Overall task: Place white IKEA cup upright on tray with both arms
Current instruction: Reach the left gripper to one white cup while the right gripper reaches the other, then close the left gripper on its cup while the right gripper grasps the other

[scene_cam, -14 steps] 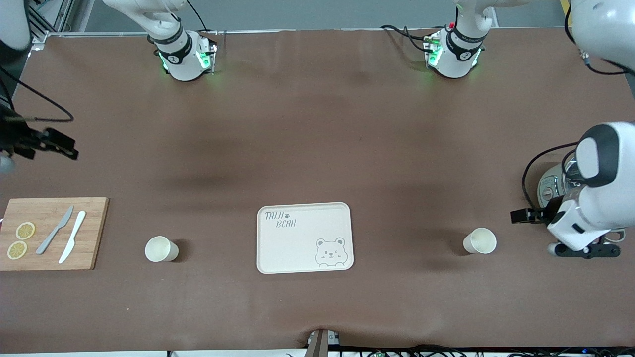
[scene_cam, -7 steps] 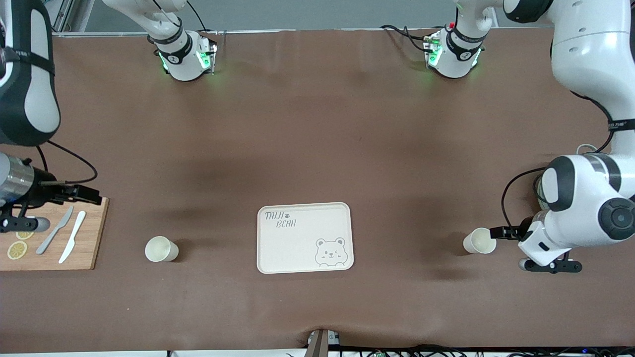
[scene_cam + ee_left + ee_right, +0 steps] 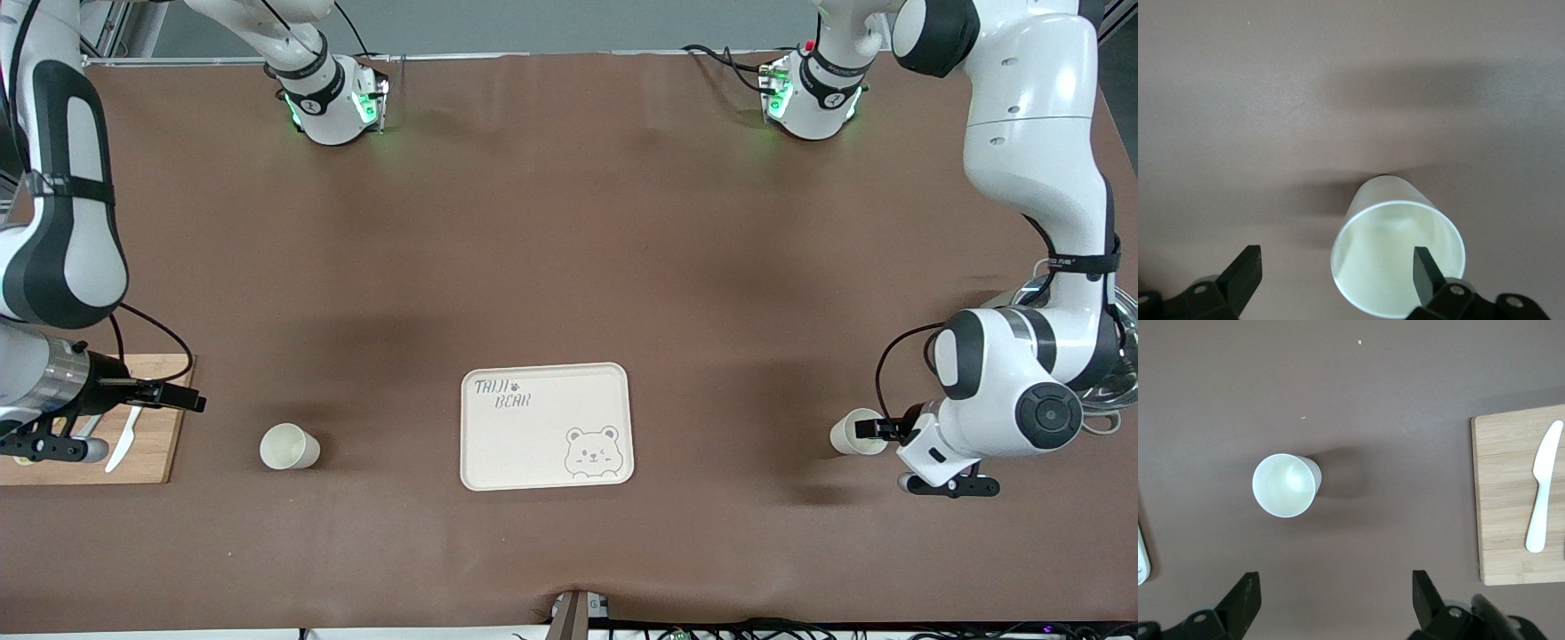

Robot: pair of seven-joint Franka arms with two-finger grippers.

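The cream tray [image 3: 544,427] with the bear drawing lies in the middle of the table. One white cup [image 3: 288,446] stands mouth up toward the right arm's end, and another white cup [image 3: 849,434] stands toward the left arm's end. My left gripper [image 3: 876,429] is open at that second cup. In the left wrist view the cup [image 3: 1395,257] sits partly between the fingers of the left gripper [image 3: 1335,270], with one finger across its mouth. My right gripper [image 3: 182,398] is open over the cutting board's edge, apart from its cup. In the right wrist view that cup [image 3: 1285,485] lies ahead of the right gripper [image 3: 1335,597].
A wooden cutting board [image 3: 151,427] with a white knife [image 3: 120,449] lies at the right arm's end; both show in the right wrist view, board [image 3: 1511,520] and knife [image 3: 1541,493]. A metal vessel [image 3: 1111,373] sits at the left arm's end.
Both arms have swung down toward the cups. The left gripper has moved up to its cup. The right gripper has moved over the cutting board toward the other cup.
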